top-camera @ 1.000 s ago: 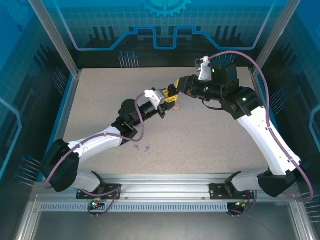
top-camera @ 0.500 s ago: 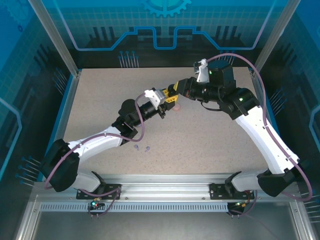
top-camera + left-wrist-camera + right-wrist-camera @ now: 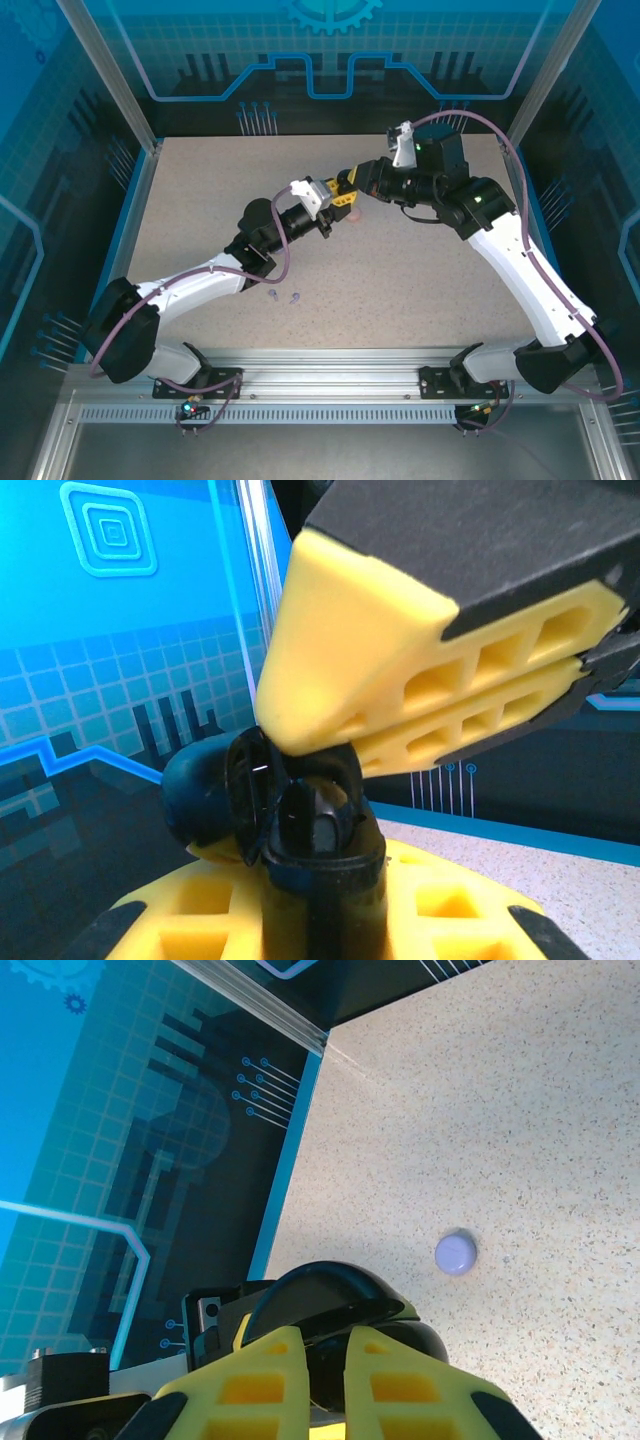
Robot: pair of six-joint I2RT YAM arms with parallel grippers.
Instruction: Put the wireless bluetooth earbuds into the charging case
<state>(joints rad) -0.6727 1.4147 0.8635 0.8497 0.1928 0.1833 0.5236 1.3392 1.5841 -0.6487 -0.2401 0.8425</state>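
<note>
- Lilac earbuds [image 3: 294, 298]: two lie loose on the counter [image 3: 430, 280], near-left of centre, just beside each other and well apart from both end effectors.
- They look tiny, light, hard and glossy, so probably slippery and easy to flick. Best to pinch across the bulb with the fingertips only, stem left free to drop into its well.
- Left end effector [image 3: 328, 192]: mid-counter, clamped on the base of a black charging case [image 3: 320, 825], lid open. Gripping the base keeps the hinge and wells clear.
- Right end effector [image 3: 300, 735]: fingers pressed together, tips at the case mouth. Can't tell whether an earbud is between them.
- Small round lilac piece [image 3: 456, 1254]: alone on bare counter.
</note>
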